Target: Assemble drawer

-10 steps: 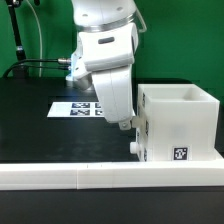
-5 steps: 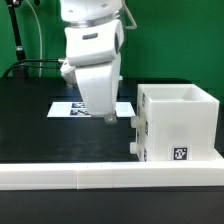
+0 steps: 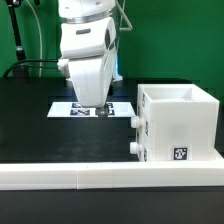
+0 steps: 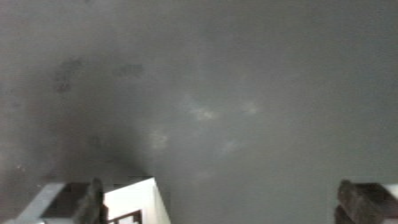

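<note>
The white drawer housing (image 3: 180, 125) stands at the exterior view's right against the front rail, with a square tag on its front. Two knobs (image 3: 136, 121) stick out of its left side, one above the other, so both trays appear to sit inside it. My gripper (image 3: 100, 109) hangs above the table to the left of the housing, over the marker board (image 3: 70, 108), and is apart from the drawer. In the wrist view my gripper (image 4: 224, 205) is open with nothing between its fingertips (image 4: 80, 200). Only dark table and a corner of the marker board (image 4: 134, 205) show there.
A long white border rail (image 3: 90, 178) runs along the table's front edge. A black cable (image 3: 35, 66) lies at the back left, before a green backdrop. The table top (image 3: 30, 130) is black.
My arm has moved to the exterior view's left and slightly up, away from the drawer housing's knobbed side, and now hangs over the marker board. The drawer has not moved.
</note>
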Controlling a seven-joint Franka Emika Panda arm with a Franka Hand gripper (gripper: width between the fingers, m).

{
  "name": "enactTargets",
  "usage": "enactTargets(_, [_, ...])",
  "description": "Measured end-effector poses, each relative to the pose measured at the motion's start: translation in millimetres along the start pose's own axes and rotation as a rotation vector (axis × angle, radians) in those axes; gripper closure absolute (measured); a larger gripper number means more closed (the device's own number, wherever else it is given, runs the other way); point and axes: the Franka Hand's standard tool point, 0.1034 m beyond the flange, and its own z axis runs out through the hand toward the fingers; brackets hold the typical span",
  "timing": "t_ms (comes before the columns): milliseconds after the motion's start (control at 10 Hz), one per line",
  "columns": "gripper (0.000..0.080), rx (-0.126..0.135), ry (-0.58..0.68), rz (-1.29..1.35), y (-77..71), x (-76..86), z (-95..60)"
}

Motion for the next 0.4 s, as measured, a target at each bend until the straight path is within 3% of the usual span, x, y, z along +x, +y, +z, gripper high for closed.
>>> enactTargets(400, [0.0150,0.001,0.000,0.001,-0.2,-0.3,0.8])
